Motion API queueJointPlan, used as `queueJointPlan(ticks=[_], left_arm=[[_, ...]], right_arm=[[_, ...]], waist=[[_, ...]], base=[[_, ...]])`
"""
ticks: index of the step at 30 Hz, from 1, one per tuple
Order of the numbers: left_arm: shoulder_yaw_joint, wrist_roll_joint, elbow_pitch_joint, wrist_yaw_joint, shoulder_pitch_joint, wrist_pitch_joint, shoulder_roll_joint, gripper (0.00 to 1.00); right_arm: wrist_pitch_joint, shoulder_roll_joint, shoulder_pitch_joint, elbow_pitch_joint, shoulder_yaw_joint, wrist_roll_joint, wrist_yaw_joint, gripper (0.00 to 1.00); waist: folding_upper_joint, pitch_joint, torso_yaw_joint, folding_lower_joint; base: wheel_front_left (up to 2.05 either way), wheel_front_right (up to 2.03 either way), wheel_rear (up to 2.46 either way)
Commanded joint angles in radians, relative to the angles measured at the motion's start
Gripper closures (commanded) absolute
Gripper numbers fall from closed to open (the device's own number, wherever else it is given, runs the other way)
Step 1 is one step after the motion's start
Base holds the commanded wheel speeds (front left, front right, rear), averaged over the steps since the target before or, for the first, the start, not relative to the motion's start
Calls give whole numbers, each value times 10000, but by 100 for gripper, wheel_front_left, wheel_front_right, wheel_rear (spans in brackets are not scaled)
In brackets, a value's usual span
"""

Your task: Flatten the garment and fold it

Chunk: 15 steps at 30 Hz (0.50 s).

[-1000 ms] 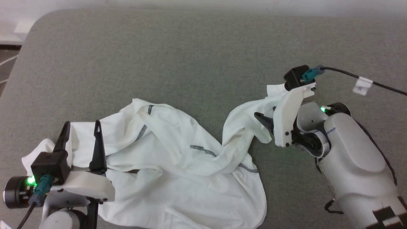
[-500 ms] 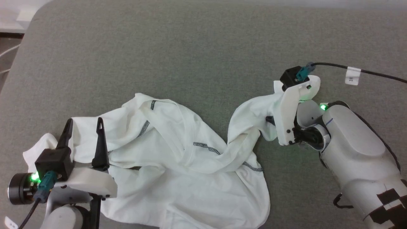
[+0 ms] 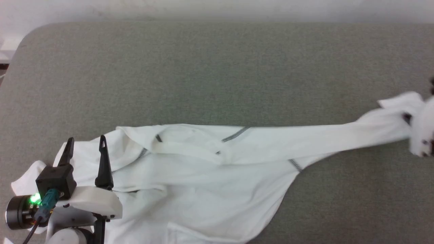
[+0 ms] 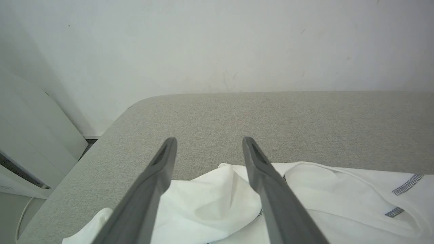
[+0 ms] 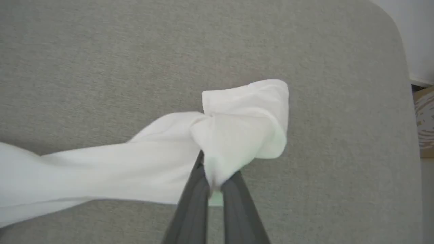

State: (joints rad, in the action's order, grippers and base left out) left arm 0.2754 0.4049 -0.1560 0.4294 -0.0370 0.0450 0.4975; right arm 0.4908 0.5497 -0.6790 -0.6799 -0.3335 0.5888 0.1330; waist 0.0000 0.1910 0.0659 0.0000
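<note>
From the head camera we see the white long-sleeved shirt (image 3: 203,169) lying on the grey fabric-covered surface (image 3: 217,67), its body spread across the lower left and middle. One sleeve (image 3: 339,137) runs out straight to the right, as far as the picture's edge. Dark grey zigzag stitching (image 3: 234,135) marks the shoulder seams. The sleeve's end meets a blurred pale part of the right arm (image 3: 423,132), too smeared for us to read any detail there. At the lower left the left gripper (image 3: 85,139) sits over the shirt's left portion with its two dark fingers spread wide and nothing between them.

From the left wrist we look along those parted fingers toward the far edge of the grey surface and a white wall (image 4: 217,40). The gap between them is bare. Rumpled white cloth lies below and beyond the fingers, with a stretch of the zigzag seam at the right. We cannot tell whether the fingers touch the cloth.

From the right wrist we see the right gripper (image 5: 217,176) clamped tight on the sleeve's end. Its two fingers are pressed together with white fabric pinched between them. The cuff (image 5: 247,112) bunches up over the fingertips. The rest of the sleeve trails off to the left above the grey surface, casting a soft shadow beneath.
</note>
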Motion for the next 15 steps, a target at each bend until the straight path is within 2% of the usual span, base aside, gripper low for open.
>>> queueJointPlan(ticks=[1, 4, 8, 9, 10, 11, 15], left_arm=[[-36, 36, -84, 87, 136, -39, 69, 0], [-59, 45, -167, 125, 220, -114, 143, 0], [-135, 55, -266, 200, 301, -247, 267, 0], [-157, 68, -284, 218, 325, -279, 292, 0], [-179, 82, -299, 238, 352, -310, 315, 0], [-202, 91, -322, 254, 376, -323, 337, 0], [-227, 118, -357, 270, 446, -366, 402, 0]], right_arm=[[-108, 382, 697, -87, 517, -302, -23, 100], [-325, 610, 1674, -399, 1433, -857, -23, 100], [-970, 82, 2451, -915, 2602, -1583, -23, 100], [-1175, -103, 2543, -1054, 2874, -1786, -23, 76], [-1408, -274, 2600, -1138, 3110, -2010, -23, 36], [-1666, -433, 2624, -1203, 3388, -2219, -23, 0], [-2690, -913, 2788, -958, 4318, -3016, -23, 0]], waist=[[0, -164, -203, 0], [0, -169, -274, 0], [0, -74, -383, 0], [0, -50, -403, 0], [0, -25, -419, 0], [0, 8, -432, 0], [0, 40, -425, 0]], base=[[0, 0, 0], [0, 0, 0], [0, 0, 0], [0, 0, 0], [0, 0, 0], [0, 0, 0], [0, 0, 0]])
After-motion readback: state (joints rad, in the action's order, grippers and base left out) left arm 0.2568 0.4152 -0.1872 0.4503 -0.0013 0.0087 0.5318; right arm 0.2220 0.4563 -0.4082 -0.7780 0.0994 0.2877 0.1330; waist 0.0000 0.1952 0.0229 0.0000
